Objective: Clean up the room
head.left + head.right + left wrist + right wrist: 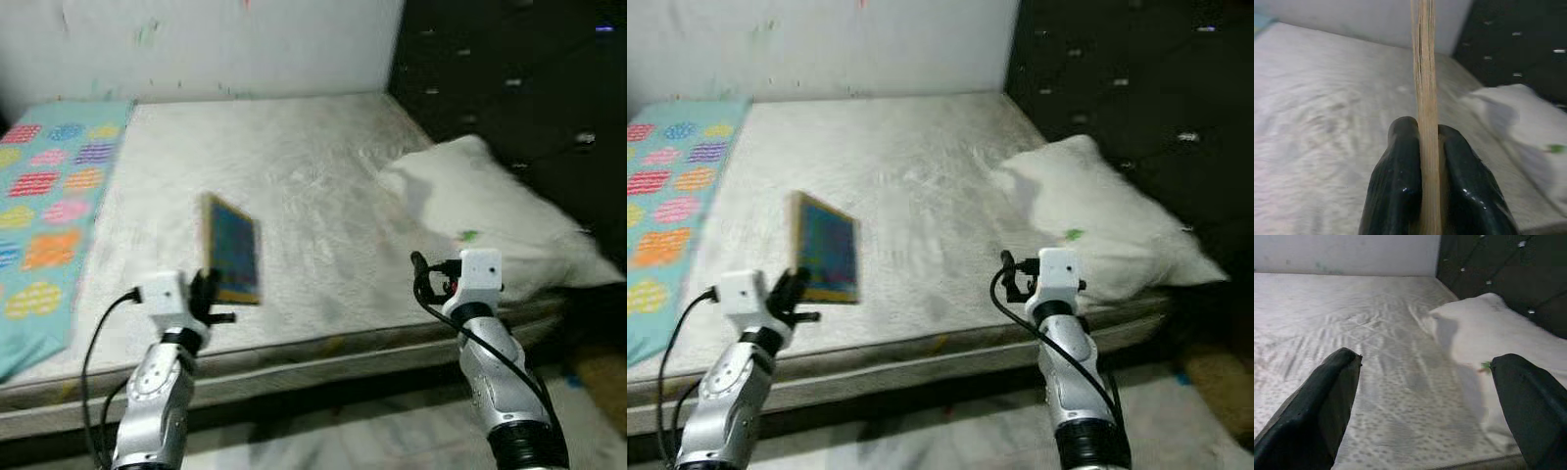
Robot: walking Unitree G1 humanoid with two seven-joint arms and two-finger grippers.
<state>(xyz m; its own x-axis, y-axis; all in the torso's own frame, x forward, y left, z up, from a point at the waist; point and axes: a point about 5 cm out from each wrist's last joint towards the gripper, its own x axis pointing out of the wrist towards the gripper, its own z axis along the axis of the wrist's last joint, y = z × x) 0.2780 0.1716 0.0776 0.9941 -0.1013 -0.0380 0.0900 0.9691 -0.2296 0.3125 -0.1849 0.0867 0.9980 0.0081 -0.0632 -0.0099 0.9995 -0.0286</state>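
My left gripper (208,294) pinches the book (233,249) by its side edge, upright above the mattress (294,176) near its front edge, while my right gripper (1425,401) hangs spread; such a narrow grip could let it tip out.

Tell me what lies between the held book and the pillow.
Only bare white mattress. In the left eye view, nothing sits between the book, clamped in the left gripper, and the pillow.

My left hand (1425,196) has glossy black plastic fingers (1396,191) pressed on a book (233,250) with a matt, fibrous card edge. The mattress (313,186) is dull quilted cloth; the pillow (490,211) is soft white fabric.
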